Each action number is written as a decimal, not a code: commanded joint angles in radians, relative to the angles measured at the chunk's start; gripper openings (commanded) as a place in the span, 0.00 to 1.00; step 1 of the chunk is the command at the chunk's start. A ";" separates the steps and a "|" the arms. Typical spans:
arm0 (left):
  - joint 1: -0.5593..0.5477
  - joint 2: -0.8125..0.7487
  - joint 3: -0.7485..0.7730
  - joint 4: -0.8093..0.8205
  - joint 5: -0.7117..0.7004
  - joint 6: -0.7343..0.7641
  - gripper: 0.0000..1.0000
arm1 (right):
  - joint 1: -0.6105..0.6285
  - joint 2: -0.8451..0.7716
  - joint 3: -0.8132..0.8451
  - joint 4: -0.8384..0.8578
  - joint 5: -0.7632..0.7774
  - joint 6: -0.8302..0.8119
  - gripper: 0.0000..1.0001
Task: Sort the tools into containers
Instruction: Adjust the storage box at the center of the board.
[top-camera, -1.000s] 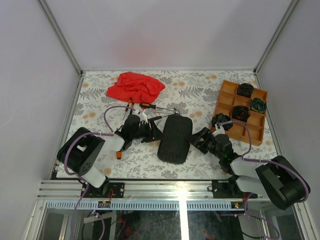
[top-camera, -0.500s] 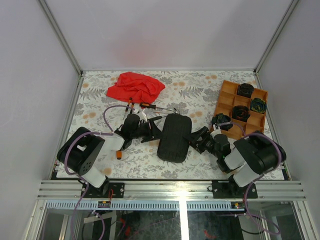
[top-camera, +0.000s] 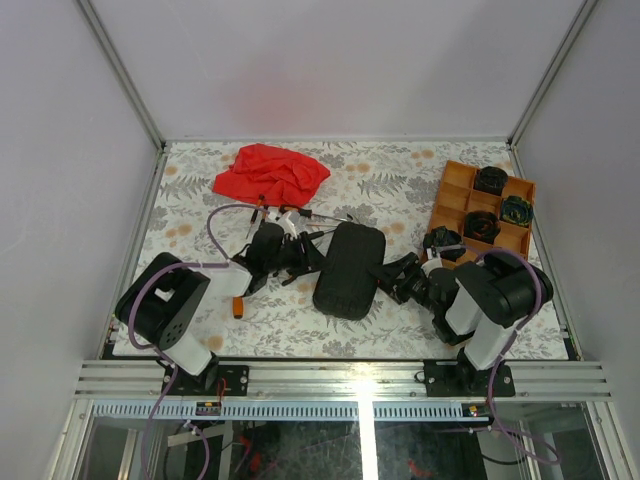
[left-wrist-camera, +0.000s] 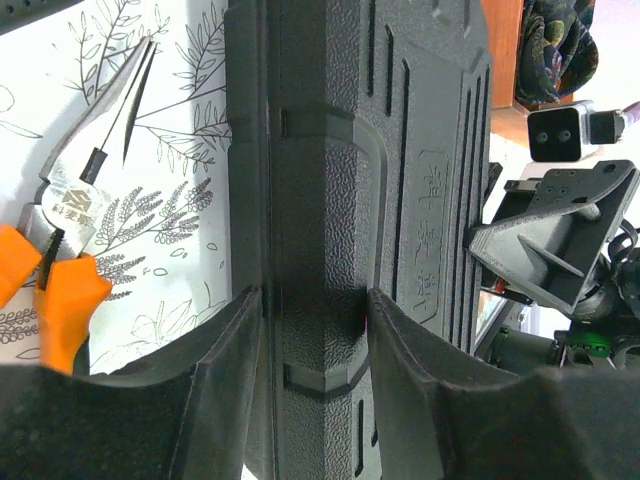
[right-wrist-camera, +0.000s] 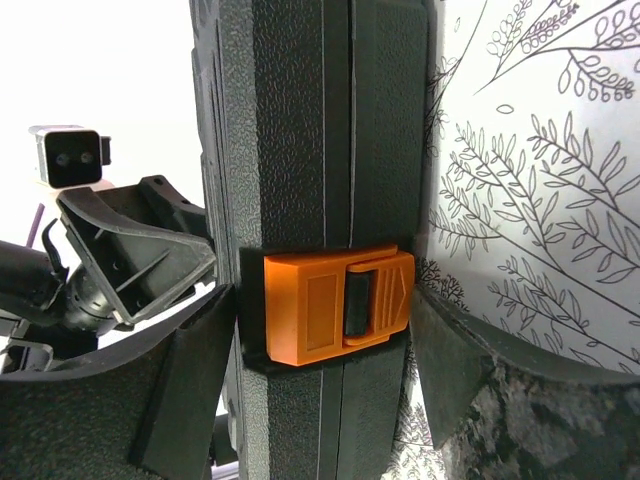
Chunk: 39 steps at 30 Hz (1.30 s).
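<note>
The right end effector (right-wrist-camera: 325, 300) has swung in astride the orange latch (right-wrist-camera: 338, 305) of the closed tool case (top-camera: 350, 270) lying mid-way across the desk (top-camera: 280, 320), its grip unclear, while the left end effector (left-wrist-camera: 315, 300) is clamped on the case's hinge edge, so opening the case looks next.

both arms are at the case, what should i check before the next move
1. left gripper clamped on the hinge edge of the black tool case: ok.
2. right gripper straddling the latch edge: ok; firm contact: cannot tell.
3. orange latch released: not ok, it sits snapped shut.
4. pliers clear of the case: ok, lying beside it, apart.
5. coiled bundle by the orange tray clear of the right gripper: cannot tell, it lies close behind.
</note>
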 joint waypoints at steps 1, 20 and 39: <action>-0.067 0.054 0.011 -0.148 -0.011 0.055 0.32 | 0.037 -0.089 0.060 -0.009 -0.156 -0.035 0.72; -0.096 -0.020 0.043 -0.199 -0.016 0.052 0.56 | 0.048 -0.574 0.187 -0.715 -0.042 -0.318 0.43; -0.110 -0.040 0.033 -0.195 -0.023 0.041 0.64 | 0.135 -0.685 0.359 -1.085 0.051 -0.528 0.28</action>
